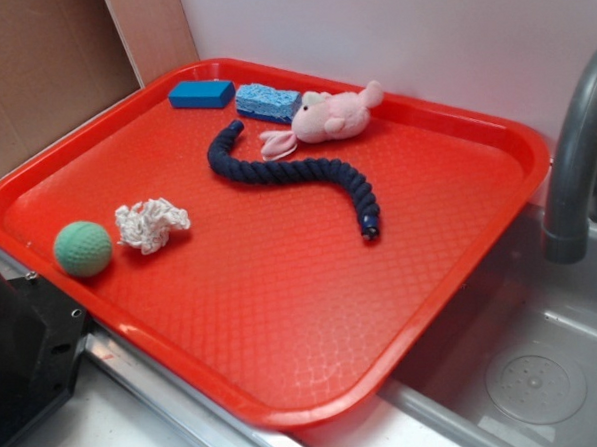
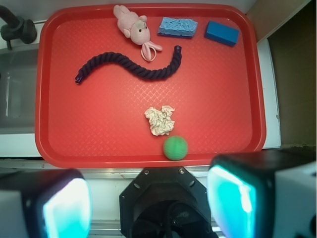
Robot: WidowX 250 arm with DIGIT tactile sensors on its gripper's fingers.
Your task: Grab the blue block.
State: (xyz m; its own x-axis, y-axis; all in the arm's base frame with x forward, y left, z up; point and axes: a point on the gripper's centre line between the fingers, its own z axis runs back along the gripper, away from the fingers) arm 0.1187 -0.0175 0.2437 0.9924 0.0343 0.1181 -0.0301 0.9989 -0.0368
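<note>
The blue block (image 1: 202, 93) (image 2: 222, 33) lies flat in the far corner of the red tray (image 1: 283, 314) (image 2: 99, 129), next to a lighter blue sponge (image 1: 268, 102) (image 2: 178, 27). My gripper (image 2: 151, 203) hangs high above the tray's near edge, far from the block. Its two fingers (image 2: 237, 201) stand wide apart with nothing between them. The exterior view shows only the black robot base (image 1: 25, 348) at the lower left, not the gripper.
On the tray also lie a dark navy rope (image 1: 286, 169) (image 2: 133, 67), a pink plush toy (image 1: 333, 117) (image 2: 132, 25), a white crumpled rag (image 1: 150, 224) (image 2: 160, 120) and a green ball (image 1: 83, 248) (image 2: 175, 148). A sink with a grey faucet (image 1: 576, 159) is beside the tray.
</note>
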